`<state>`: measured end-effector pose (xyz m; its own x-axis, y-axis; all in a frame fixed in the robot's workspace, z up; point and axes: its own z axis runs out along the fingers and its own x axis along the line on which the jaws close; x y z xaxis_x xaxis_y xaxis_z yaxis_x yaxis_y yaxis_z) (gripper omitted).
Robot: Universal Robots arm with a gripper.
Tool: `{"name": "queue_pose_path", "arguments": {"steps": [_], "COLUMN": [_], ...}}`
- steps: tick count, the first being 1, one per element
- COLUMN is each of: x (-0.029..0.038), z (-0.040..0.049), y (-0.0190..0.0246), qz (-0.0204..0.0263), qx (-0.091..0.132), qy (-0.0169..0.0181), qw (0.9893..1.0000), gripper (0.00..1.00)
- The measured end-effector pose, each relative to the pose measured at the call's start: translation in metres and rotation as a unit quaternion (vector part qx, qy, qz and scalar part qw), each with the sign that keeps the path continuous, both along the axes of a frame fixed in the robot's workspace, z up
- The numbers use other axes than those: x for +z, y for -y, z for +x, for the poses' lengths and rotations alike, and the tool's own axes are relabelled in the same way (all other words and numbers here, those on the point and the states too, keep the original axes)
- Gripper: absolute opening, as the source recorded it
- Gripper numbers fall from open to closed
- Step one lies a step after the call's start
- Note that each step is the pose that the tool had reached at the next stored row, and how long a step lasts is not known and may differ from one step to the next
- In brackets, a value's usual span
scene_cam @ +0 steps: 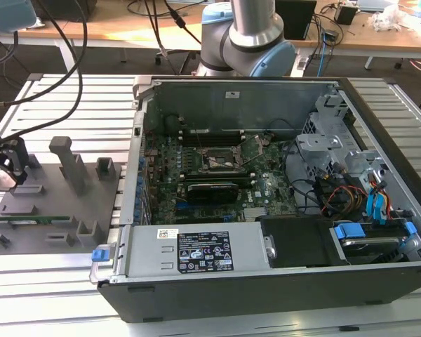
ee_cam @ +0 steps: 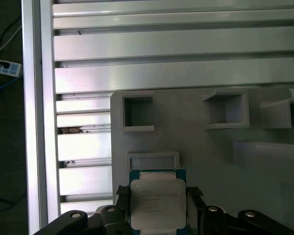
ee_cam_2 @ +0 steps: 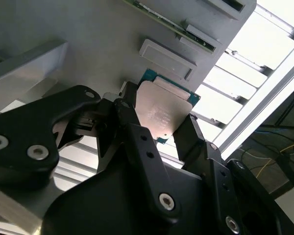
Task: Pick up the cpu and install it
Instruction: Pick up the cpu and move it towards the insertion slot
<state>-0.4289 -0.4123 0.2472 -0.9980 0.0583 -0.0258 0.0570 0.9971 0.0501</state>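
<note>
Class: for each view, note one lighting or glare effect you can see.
Second wrist view: glare streaks the cpu lid, and the slats behind blow out white. First wrist view: even light, soft reflections on slats. Exterior view: the computer case interior sits in shade.

On the bench [scene_cam: 49, 295], a fixture plate [scene_cam: 56, 203] lies toward the exterior view's left. An open computer case [scene_cam: 196, 288] sits just beside it, taking the middle and the exterior view's right. The arm's base [scene_cam: 249, 35] stands behind the case's rear wall. A motherboard [scene_cam: 196, 179] lies in the case, its socket [scene_cam: 223, 160] near the middle. The tool [scene_cam: 1, 168] is over the plate's edge at the exterior view's left, with the cpu [ee_cam: 158, 203] between its fingers [ee_cam: 121, 200], both touching its sides. A memory stick [scene_cam: 28, 220] lies in the plate near its front edge.
</note>
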Motion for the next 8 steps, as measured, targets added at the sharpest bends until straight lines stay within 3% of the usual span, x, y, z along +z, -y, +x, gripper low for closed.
{"name": "queue_pose_path", "arguments": {"steps": [8], "x": [0.0003], "z": [0.0], "y": [0.0], "qz": [0.0], "qx": [0.0], "qy": [0.0], "qw": [1.0], "gripper": [0.55]}}
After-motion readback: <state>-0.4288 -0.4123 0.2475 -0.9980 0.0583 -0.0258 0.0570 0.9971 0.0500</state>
